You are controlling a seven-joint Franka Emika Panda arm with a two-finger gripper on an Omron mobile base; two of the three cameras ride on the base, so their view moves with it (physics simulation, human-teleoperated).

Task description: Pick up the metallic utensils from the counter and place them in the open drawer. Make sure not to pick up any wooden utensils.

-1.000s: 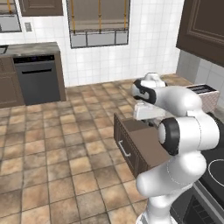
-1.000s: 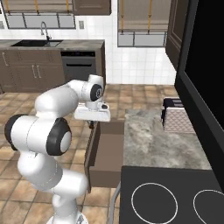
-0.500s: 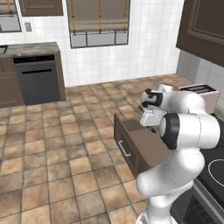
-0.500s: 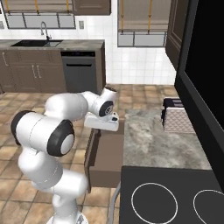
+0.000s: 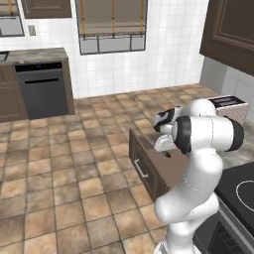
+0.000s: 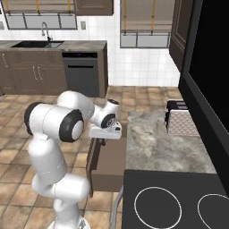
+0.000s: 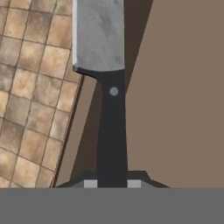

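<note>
My gripper [image 7: 112,183] is shut on the black handle of the metallic utensil, a small knife [image 7: 111,122]. Its grey steel blade points away from the hand. The knife hangs over the inside of the open drawer [image 7: 179,109], near the drawer's side wall, with floor tiles beyond it. In the base views my gripper [image 5: 166,147] [image 6: 102,140] is low over the dark brown open drawer [image 5: 149,166] [image 6: 107,163], which juts out from the counter [image 6: 156,143]. The wooden utensils are out of view.
A silver toaster [image 6: 181,118] [image 5: 229,106] stands on the counter at the far end. A black cooktop [image 6: 170,201] lies at the near end. Tiled floor [image 5: 74,188] spreads left of the drawer. A dishwasher [image 5: 44,92] and cabinets line the far wall.
The hand has come down with the knife from higher up to just over the open drawer. The grip on the handle is unchanged.
</note>
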